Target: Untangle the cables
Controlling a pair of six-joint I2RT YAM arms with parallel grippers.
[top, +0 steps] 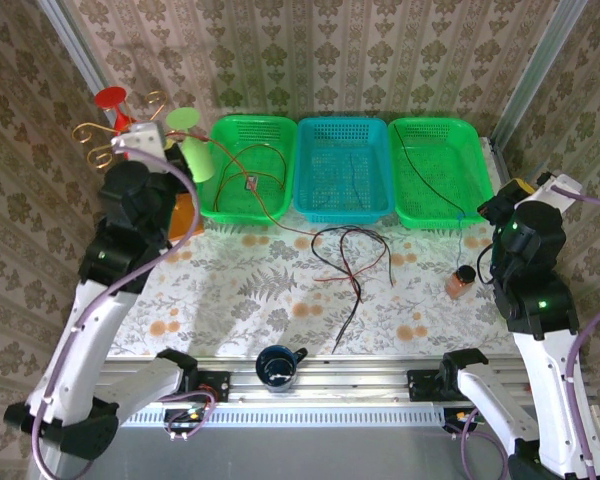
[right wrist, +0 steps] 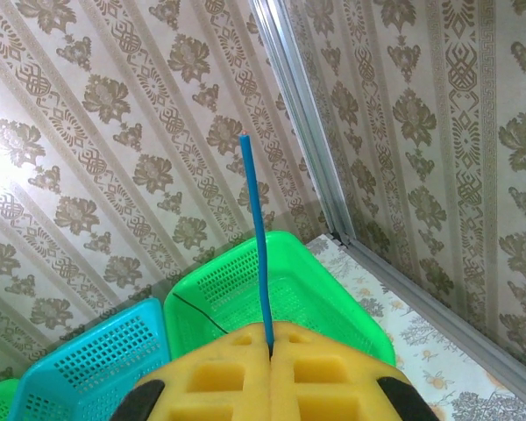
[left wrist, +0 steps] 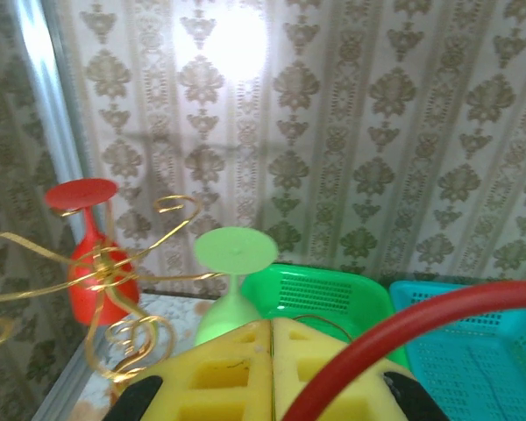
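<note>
Left gripper [left wrist: 272, 351]: the yellow foam pads are pressed flush together. A red-brown cable [left wrist: 421, 314], thick-looking so close to the lens, is seen arching up from beside the seam and out past the right edge. Its gripped end is cut off by the bottom of the left wrist view. Right gripper [right wrist: 270, 346]: the pads are likewise closed, pinched on a thin blue cable [right wrist: 257, 246] that stands straight up from the seam; its lower run is hidden by the fingers. Three plastic mesh baskets are counted along the far edge of the floral-clothed table [top: 240, 290]: a left green basket [top: 242, 122], a blue basket [top: 342, 124] and a right green basket [top: 435, 124]. From above, the red-brown cable is traced through the left green basket and over its near rim onto the table. A loose knot of black and red cables [top: 352, 268] lies on the cloth in front of the blue basket; the strands cross, so their number cannot be fixed. One black cable [top: 427, 178] is noted in the right green basket. Two plastic goblets are counted, one red goblet [left wrist: 92, 254] and one green goblet [left wrist: 235, 254], beside a gold wire stand [left wrist: 114, 272] partly cut off at the left edge.
</note>
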